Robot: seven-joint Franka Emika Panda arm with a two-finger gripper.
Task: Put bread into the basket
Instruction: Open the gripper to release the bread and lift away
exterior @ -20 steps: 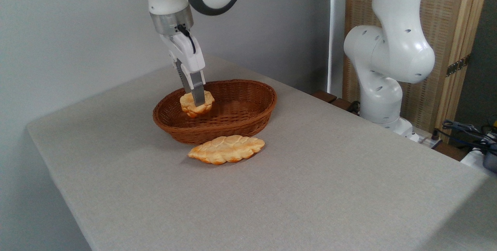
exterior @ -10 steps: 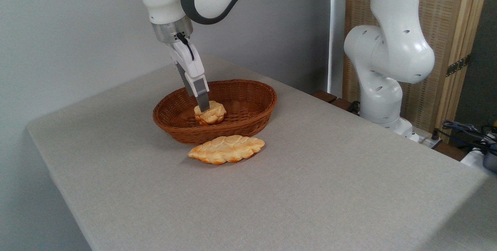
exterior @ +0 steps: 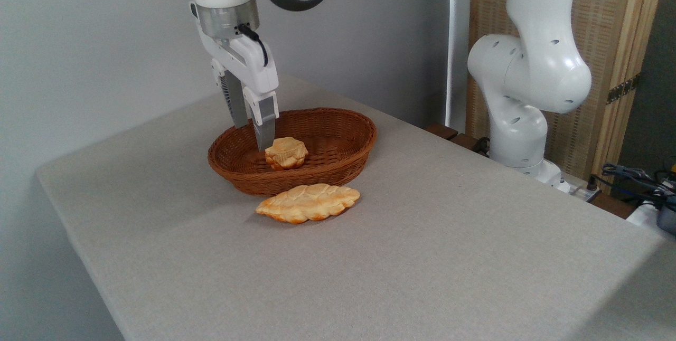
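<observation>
Bread, the small roundish golden-orange bun with a lumpy patterned top, lies inside the basket, resting on its woven floor a little left of the basket's middle. Nothing grips it. The basket is an oval, shallow, reddish-brown wicker one, and it sits on the grey bench.

Just above the basket's left half hangs the hand, its two fingers spread apart and pointing downward. The nearer finger's tip comes down just beside the bun's left edge, at about the height of the basket's rim; whether it touches the bun cannot be told. The other finger stands further left, over the basket's left rim, and holds nothing.

Directly in front of the basket, just beside its near wall, lies a long braided loaf, leaf-shaped and golden, flat on the bench and outside the basket.

Right of the basket and well apart from it, beyond the bench's far edge, stands the white base of the arm, with a wooden screen behind it.
</observation>
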